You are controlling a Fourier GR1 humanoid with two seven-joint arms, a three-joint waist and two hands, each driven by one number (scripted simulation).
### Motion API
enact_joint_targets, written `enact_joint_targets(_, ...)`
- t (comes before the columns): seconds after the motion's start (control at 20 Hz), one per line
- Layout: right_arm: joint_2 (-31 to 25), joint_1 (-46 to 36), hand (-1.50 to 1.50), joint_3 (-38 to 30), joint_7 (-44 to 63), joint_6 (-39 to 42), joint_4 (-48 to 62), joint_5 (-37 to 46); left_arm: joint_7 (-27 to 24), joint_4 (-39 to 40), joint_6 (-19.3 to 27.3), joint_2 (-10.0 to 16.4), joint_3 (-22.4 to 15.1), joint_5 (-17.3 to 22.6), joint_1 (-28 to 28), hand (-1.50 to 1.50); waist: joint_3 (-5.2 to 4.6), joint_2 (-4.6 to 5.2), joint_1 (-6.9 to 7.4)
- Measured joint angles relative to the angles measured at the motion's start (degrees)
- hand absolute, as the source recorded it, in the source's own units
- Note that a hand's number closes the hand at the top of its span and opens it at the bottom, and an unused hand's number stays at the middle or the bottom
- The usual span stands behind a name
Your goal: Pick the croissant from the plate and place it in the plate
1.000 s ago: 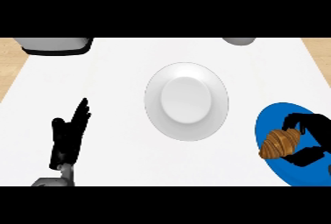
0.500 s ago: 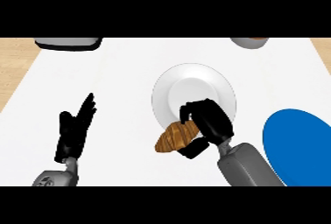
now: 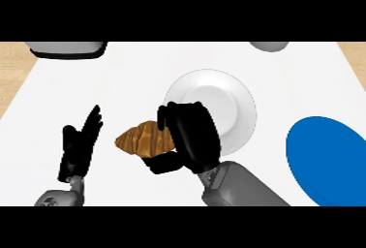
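Note:
A brown croissant (image 3: 145, 139) is held in my right hand (image 3: 190, 135), whose fingers and thumb curl round it, just left of the white plate (image 3: 229, 99) and over its lower left rim. The blue plate (image 3: 328, 157) lies at the right edge with nothing on it. My left hand (image 3: 80, 145) rests open at the lower left, fingers up, apart from the croissant.
A grey object (image 3: 66, 48) sits at the back left corner and a grey bowl-like thing (image 3: 269, 46) at the back right. The white counter ends in wooden strips at the far left and far right.
My right hand has carried the croissant from the blue plate leftward past the white plate's lower edge. The left hand stays where it was.

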Motion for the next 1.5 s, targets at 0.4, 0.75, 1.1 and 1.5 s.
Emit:
enact_joint_targets(0.4,0.42,-8.06,1.50,-5.23,5.73,-3.13,8.01,-2.34,-0.61,-0.34,-0.26,-0.46,0.55,-0.29,0.99,0.00,0.03,0.13,-0.55)
enact_joint_targets(0.75,0.21,-12.54,1.50,-12.32,-0.28,-5.07,20.64,-4.81,-0.40,-0.83,-0.47,-1.09,0.55,-0.79,1.60,0.00,0.04,0.19,-0.59)
enact_joint_targets(1.1,-1.06,-15.23,1.50,-18.85,-8.77,-3.08,33.83,-7.87,0.42,-1.75,-0.70,-1.15,0.75,-1.09,1.70,0.00,0.05,0.33,-0.41)
enact_joint_targets(1.5,-0.96,-17.67,-1.50,-22.37,-15.43,6.07,46.99,-12.74,0.07,-0.81,-0.70,-1.98,0.66,-1.33,0.83,0.00,0.04,0.42,-0.23)
